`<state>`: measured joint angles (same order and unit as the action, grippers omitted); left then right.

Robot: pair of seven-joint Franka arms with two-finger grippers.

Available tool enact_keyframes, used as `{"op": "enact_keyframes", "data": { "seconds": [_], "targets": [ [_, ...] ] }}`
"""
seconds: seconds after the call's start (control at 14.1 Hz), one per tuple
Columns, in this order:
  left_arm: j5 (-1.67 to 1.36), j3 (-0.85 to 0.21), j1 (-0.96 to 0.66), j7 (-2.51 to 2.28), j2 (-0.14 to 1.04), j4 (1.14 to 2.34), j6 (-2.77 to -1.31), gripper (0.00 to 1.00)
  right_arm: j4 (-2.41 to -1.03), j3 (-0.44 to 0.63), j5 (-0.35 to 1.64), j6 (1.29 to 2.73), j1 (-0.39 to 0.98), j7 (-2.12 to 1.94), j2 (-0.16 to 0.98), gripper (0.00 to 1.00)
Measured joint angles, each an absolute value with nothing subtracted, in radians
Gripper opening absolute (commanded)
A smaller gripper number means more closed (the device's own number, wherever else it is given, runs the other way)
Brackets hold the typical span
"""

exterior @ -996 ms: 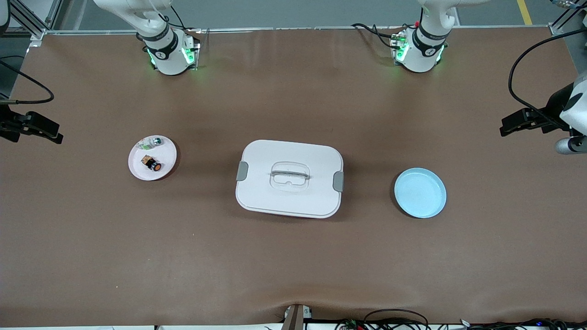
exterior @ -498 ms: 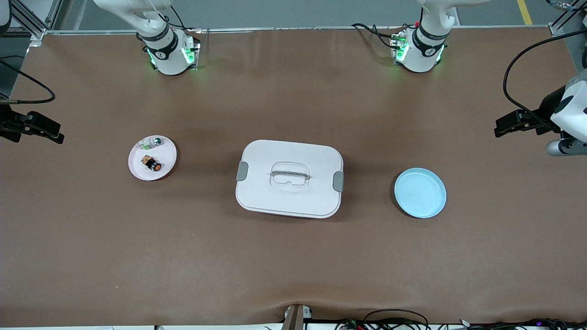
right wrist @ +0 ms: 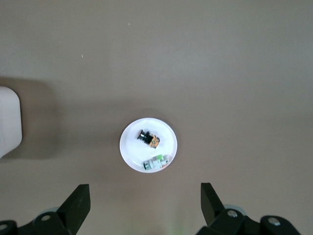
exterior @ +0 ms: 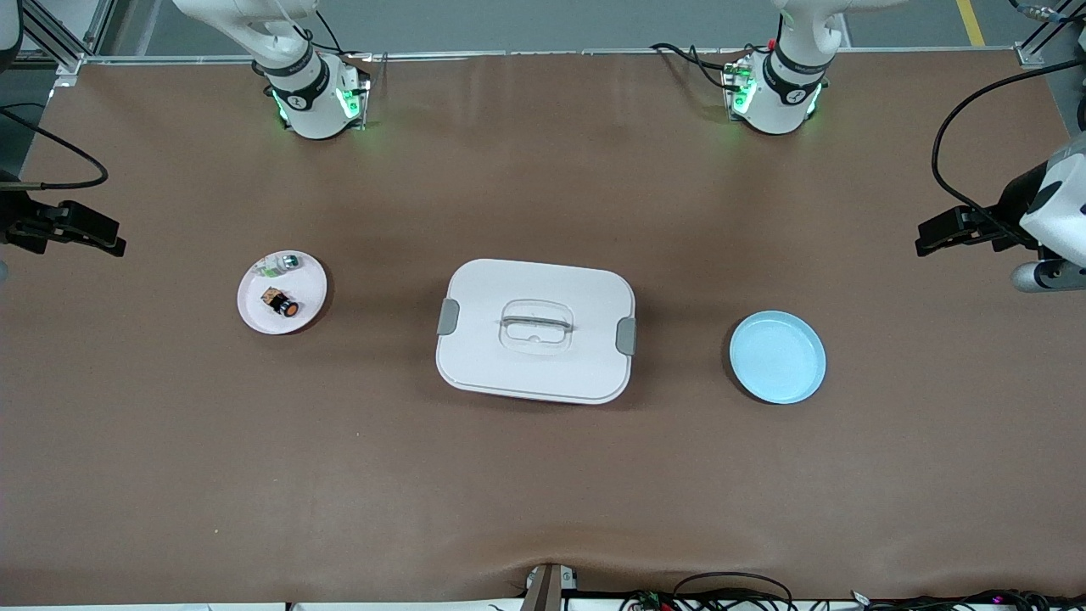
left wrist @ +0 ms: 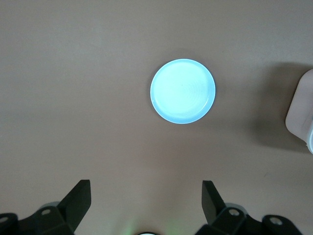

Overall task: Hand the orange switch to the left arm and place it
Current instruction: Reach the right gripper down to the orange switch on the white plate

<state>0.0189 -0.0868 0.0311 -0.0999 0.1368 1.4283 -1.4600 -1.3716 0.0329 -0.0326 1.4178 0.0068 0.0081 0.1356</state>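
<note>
The orange switch (exterior: 283, 304) lies on its side on a small round pink plate (exterior: 310, 297) toward the right arm's end of the table, its orange cap pointing toward the front camera and its tan end pointing away. In the right wrist view the switch (right wrist: 148, 138) shows as a small black body near the middle of the plate (right wrist: 131, 147). A second small switch (exterior: 280, 266), clear and silver with a green part, lies on the same plate, farther from the front camera than the orange one and apart from it.

The box (exterior: 536, 329) sits closed in the middle of the table, between the pink plate and a round blue plate (exterior: 777, 356), well apart from both. It is white, with a grey clip at each short end and a clear handle on its lid. The blue plate lies toward the left arm's end of the table and has nothing on it.

The right gripper (right wrist: 145, 201) hangs high over the table's edge at the right arm's end, well apart from the pink plate, its fingers (right wrist: 78, 200) spread wide with nothing between them. The left gripper (left wrist: 146, 198) hangs high over the table's edge at the left arm's end, well apart from the blue plate (left wrist: 182, 91), its fingers (left wrist: 211, 197) likewise spread wide and holding nothing.
</note>
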Motion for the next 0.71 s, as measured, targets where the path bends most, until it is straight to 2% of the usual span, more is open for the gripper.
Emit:
{"op": "enact_keyframes", "data": {
  "seconds": [0.21, 0.36, 0.5, 0.71],
  "targets": [
    [0.019, -0.086, 0.033, -0.1, 0.137, 1.425, -1.46, 1.0, -1.375, 0.031, -0.033, 1.319, 0.015, 0.033, 0.138, 1.0],
    [0.019, -0.086, 0.033, -0.1, 0.137, 1.423, -1.46, 1.0, -1.416, 0.029, -0.033, 1.329, 0.025, 0.091, 0.142, 1.0],
    [0.019, -0.086, 0.034, -0.1, 0.136, 1.423, -1.46, 1.0, -1.533, 0.031, -0.033, 1.443, 0.024, 0.117, 0.145, 1.0],
    [0.019, -0.085, 0.035, -0.1, 0.136, 1.421, -1.46, 1.0, -1.782, 0.042, -0.033, 1.697, -0.006, 0.129, 0.129, 1.0]
  ]
}}
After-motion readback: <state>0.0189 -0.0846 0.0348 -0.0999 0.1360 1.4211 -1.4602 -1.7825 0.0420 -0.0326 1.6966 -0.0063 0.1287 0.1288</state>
